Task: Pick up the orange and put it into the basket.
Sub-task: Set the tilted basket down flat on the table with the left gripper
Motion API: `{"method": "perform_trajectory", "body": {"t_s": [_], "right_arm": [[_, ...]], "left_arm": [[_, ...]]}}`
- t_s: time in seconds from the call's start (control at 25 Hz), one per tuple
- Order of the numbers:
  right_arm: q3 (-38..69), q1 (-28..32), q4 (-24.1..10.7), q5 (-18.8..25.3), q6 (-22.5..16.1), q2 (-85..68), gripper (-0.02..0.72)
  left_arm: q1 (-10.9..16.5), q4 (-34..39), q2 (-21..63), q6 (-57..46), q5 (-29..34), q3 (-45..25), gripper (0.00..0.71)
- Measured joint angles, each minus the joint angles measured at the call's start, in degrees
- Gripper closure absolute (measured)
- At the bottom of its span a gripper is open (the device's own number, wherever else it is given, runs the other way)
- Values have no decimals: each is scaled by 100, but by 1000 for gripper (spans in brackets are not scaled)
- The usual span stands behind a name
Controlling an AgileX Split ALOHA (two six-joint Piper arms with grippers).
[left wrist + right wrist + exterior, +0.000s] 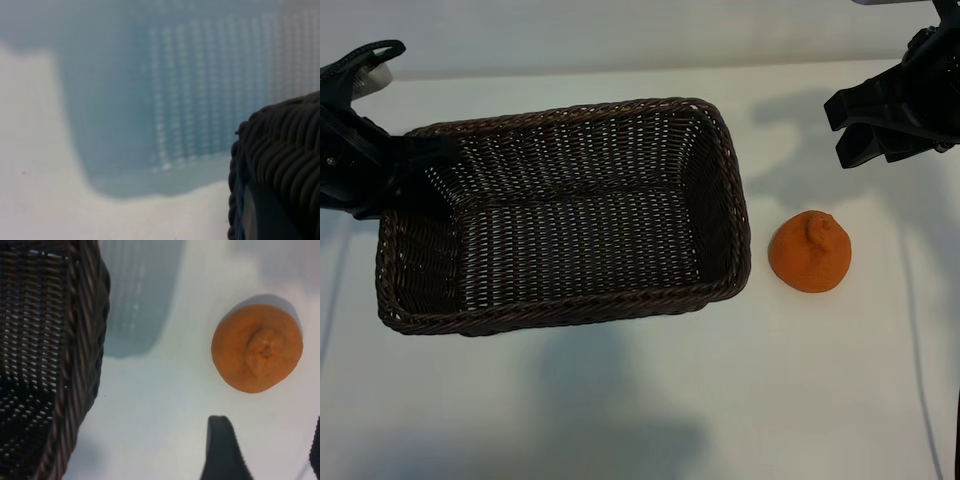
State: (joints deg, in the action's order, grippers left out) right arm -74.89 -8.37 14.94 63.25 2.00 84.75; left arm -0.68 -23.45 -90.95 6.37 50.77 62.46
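Note:
The orange (810, 252) sits on the white table, stem end up, a short way right of the basket (570, 310). My right gripper (841, 130) hangs open above the table behind the orange, apart from it. The right wrist view shows the orange (257, 347) ahead of that gripper (270, 445), beside the basket wall (82, 365). My left gripper (428, 168) is at the basket's back left corner, shut on the woven rim (282, 150). One of its fingers (265, 215) lies against the inside of the wicker.
The basket holds nothing. White table surface (620, 400) stretches in front of the basket and around the orange. The basket's shadow falls on the table outside its left wall (165, 125).

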Motion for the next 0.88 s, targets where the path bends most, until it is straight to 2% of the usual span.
{"method": "perform_trajectory", "body": {"t_s": [0.48, 0.88], "right_arm": [[0, 0, 0, 0, 0, 0, 282], [0, 0, 0, 0, 0, 0, 282]], "left_arm": [[0, -427, -889, 223, 459, 880, 548], [-153, -421, -1002, 393, 397, 973, 549]]}}
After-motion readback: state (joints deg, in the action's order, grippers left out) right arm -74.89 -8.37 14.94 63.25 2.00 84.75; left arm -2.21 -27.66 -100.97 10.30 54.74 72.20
